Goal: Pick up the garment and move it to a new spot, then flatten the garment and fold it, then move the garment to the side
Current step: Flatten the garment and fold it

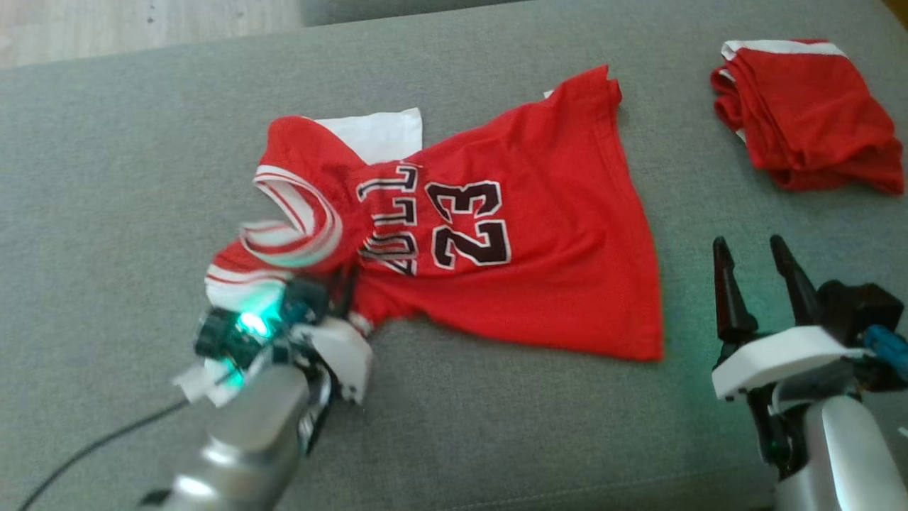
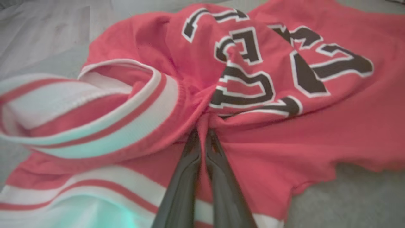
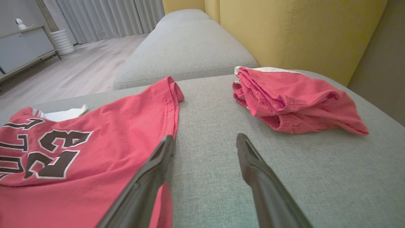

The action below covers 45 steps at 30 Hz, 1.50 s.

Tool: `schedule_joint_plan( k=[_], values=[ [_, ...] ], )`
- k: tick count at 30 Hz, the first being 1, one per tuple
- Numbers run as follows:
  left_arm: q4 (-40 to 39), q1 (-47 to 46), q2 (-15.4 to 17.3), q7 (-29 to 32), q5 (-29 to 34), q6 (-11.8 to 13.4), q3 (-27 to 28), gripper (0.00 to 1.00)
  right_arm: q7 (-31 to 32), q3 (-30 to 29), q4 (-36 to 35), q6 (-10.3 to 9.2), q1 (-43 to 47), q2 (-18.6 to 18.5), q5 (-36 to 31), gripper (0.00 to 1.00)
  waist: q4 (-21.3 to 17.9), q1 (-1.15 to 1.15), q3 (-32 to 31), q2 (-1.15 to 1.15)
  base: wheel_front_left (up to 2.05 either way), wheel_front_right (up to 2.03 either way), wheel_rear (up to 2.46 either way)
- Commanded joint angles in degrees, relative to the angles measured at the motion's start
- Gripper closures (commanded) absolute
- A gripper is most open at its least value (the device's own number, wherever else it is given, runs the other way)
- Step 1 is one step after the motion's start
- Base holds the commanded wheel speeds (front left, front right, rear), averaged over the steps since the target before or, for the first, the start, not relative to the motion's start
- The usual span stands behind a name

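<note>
The garment point(image 1: 539, 234), a red jersey with "23" in black and white-striped trim, lies spread and rumpled on the grey sofa seat point(image 1: 106, 177). My left gripper point(image 1: 344, 287) is at its near-left shoulder. In the left wrist view the two dark fingers point(image 2: 190, 164) are pressed together, pinching a bunched fold of the garment point(image 2: 284, 133) just below the striped collar. My right gripper point(image 1: 755, 255) hovers open over bare cushion to the right of the hem. In the right wrist view the right gripper point(image 3: 205, 139) has nothing between its fingers, and the garment point(image 3: 104, 133) lies to its left.
A second red garment point(image 1: 809, 113), loosely folded, lies at the far right of the seat, also in the right wrist view point(image 3: 294, 101). A yellow backrest point(image 3: 284, 28) rises behind it. Wooden floor point(image 3: 79, 66) lies beyond the seat's far edge, with another grey cushion point(image 3: 186, 47).
</note>
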Motion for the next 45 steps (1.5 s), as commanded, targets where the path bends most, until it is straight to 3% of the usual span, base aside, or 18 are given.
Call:
schedule_joint_plan(
  k=[1, 6, 10, 12, 13, 21, 33, 45],
  values=[
    [-0.14, -4.10, 1.24, -0.90, -0.22, 0.57, 2.76, 1.00, -0.49, 1.20, -1.98, -0.04, -2.33, -0.32, 0.07, 0.00, -0.39, -0.01, 0.30, 0.00, 0.00, 0.00, 0.00],
    [1.47, -9.25, 1.05, -3.78, -1.14, 0.97, 5.18, 1.00, -0.85, 0.55, -1.87, -0.04, -3.43, -0.32, 0.21, 0.00, -1.79, -0.01, 1.11, 0.00, 0.00, 0.00, 0.00],
    [4.27, -11.18, -0.28, -4.60, -2.75, -0.44, 6.37, 1.00, -1.46, 0.80, -0.82, -0.04, -3.63, -0.32, 0.51, 0.00, -2.60, -0.01, 1.00, 0.00, 0.00, 0.00, 0.00],
    [4.89, -10.82, -0.91, -5.20, -3.48, -1.51, 6.65, 0.51, -1.68, 0.82, -0.45, -0.04, -3.43, -0.32, 0.64, 0.00, -2.53, -0.01, 0.69, 0.00, 0.00, 0.00, 0.00],
    [5.03, -10.52, -1.14, -5.61, -3.77, -1.88, 6.84, 0.00, -1.81, 0.71, -0.31, -0.04, -3.23, -0.32, 0.65, 0.00, -2.36, -0.01, 0.48, 0.00, 0.00, 0.00, 0.00],
    [-0.51, -5.93, -1.16, -7.63, -4.38, -2.60, 9.57, 0.00, -2.58, -0.24, -0.43, -0.04, -1.06, -0.32, 0.71, 0.00, 0.78, -0.01, -2.41, 0.00, 0.00, 0.00, 0.00],
    [-26.79, 17.31, 5.79, -7.70, -0.65, 2.07, 20.22, 0.00, -4.13, 0.58, -1.65, -0.04, 4.24, -0.32, 1.50, 0.00, 6.47, -0.01, -9.16, 0.00, 0.00, 0.00, 0.00],
    [-36.36, 34.01, 6.65, -7.70, -0.93, 5.17, 23.94, 0.00, -6.88, 3.84, -0.39, -0.04, 9.61, -0.32, 2.15, 0.00, 7.82, -0.01, -13.88, 0.00, 0.00, 0.00, 0.00]
  ],
)
